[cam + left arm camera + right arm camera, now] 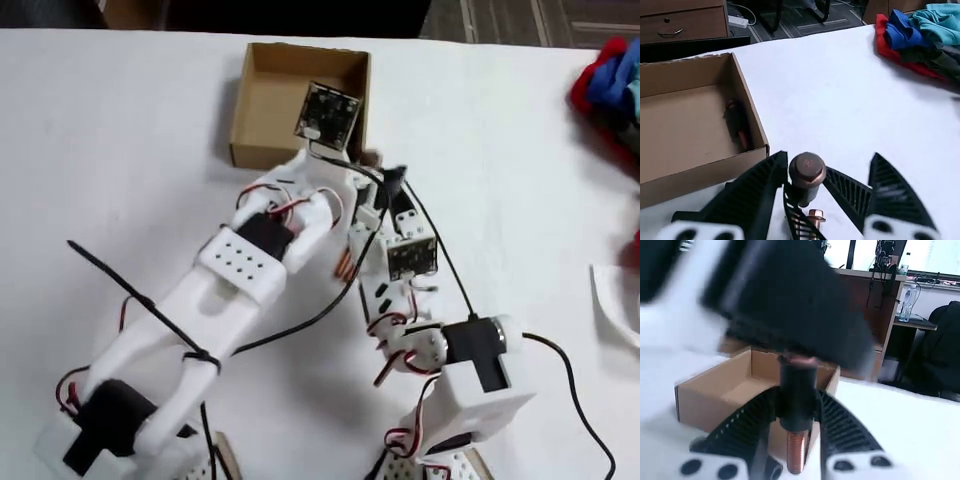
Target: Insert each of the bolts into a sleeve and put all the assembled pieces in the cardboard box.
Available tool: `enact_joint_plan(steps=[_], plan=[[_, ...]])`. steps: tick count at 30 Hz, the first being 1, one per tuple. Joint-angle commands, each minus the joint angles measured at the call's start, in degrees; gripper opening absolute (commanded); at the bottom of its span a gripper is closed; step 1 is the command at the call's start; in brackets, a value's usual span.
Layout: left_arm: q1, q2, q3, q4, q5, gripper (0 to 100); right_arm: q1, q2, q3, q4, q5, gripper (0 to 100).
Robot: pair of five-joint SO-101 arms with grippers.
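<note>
Insertion looks complete: right hand [797, 405] clamps the sleeve [798, 385], bolt [796, 452] protruding below, just beside the cardboard box [710, 392]. Left hand [829, 165] stands wide. Next, likely: carry over box, release.

Crumpled clothes [912, 30] (red, blue, teal) lie on the table [840, 100].

- High view: fixed overhead, looking down on the desk [120, 150]; farthest off
- Left wrist view: close behind the left claw [827, 165]; faces across the desk toward the room
- Right wrist view: low, tight behind the right claw [795, 430]; faces level
- All three share the cardboard box [262, 155]
</note>
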Motion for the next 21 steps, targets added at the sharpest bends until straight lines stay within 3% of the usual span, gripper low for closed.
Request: enact_joint_plan(steps=[1, 10, 13, 17, 21], plan=[[-0.79, -0.62, -0.84, 0.88, 0.35, 31, 0.66, -0.4, -1.67, -0.57, 0.18, 2.1], [-3.69, -2.81, -7.25, 1.67, 0.18, 31, 0.66, -0.31, -1.67, -0.22, 0.18, 2.1], [-8.53, -4.84, -12.79, 8.7, 0.35, 31, 0.66, -0.4, -1.67, 0.84, -0.09, 2.1], [-16.53, -8.26, -18.51, 18.11, 0.18, 31, 0.66, -1.98, -3.69, 8.22, -0.09, 2.1], [-24.35, -10.9, -16.22, 26.46, 0.0, 31, 0.92, -7.96, -8.53, 24.66, 0.18, 2.1]])
